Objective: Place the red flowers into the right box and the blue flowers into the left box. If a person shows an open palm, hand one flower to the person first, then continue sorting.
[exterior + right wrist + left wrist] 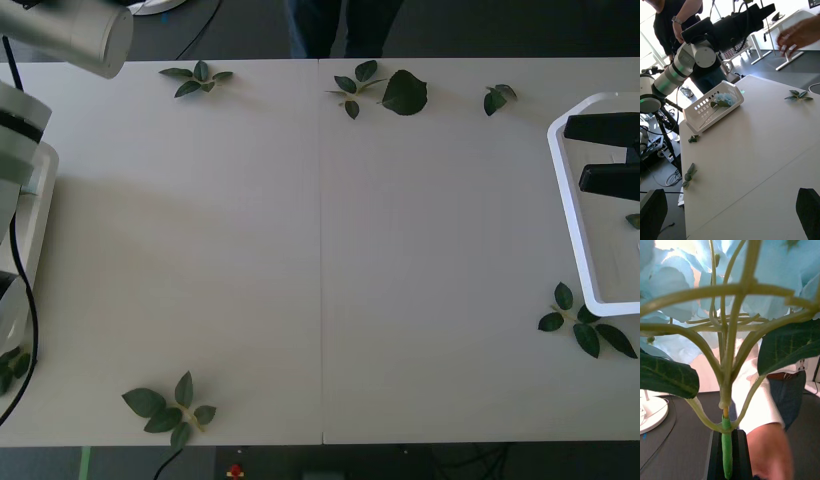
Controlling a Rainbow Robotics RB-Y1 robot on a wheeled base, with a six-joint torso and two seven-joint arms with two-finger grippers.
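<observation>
My left gripper [727, 450] is shut on the green stem of a blue flower [685, 281], whose pale blue petals and dark leaves crowd the left wrist view. Behind the stem is a person's hand [767, 453] with a white sleeve. The left arm [90, 35] is raised over the table's far left corner. A second blue flower [724, 99] lies in the white slotted left box [700, 112]. My right gripper [605, 153] hangs open above the right box [570, 200], its black fingers [808, 210] apart. The red flowers are out of view.
Loose leaf sprigs lie around the table: at the far edge [200, 80] [385, 90], front left [170, 410] and front right [585, 325]. The left box's edge [35, 215] shows at the left. People stand beyond the far edge, one with a hand [799, 33] raised.
</observation>
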